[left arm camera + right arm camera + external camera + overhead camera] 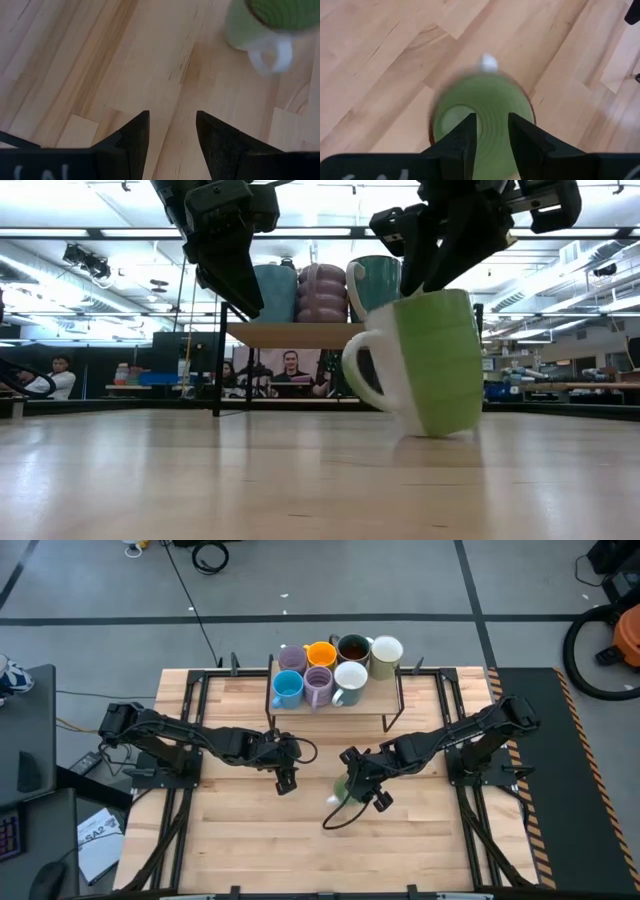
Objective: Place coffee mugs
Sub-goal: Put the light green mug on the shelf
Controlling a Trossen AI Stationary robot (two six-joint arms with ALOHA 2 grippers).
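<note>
Coffee mugs: seven clustered on small shelf [392, 706] at upper centre of high view — two lavender [292, 659], orange [321, 653], blue [287, 688], dark brown [353, 647], cream [386, 654], teal [349, 680]. Contents not discernible. Eighth, green mug [435, 360], tilted on table [240, 830] at frame centre, white handle toward left. Right gripper [492, 135] directly above it, fingers in its mouth, slightly parted; grip unclear. Left gripper [286, 778] released, over bare wood nearby.

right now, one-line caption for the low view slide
Right tool is part-open in the mouth of the green mug, tilted on the table; left tool hovers open.
</note>
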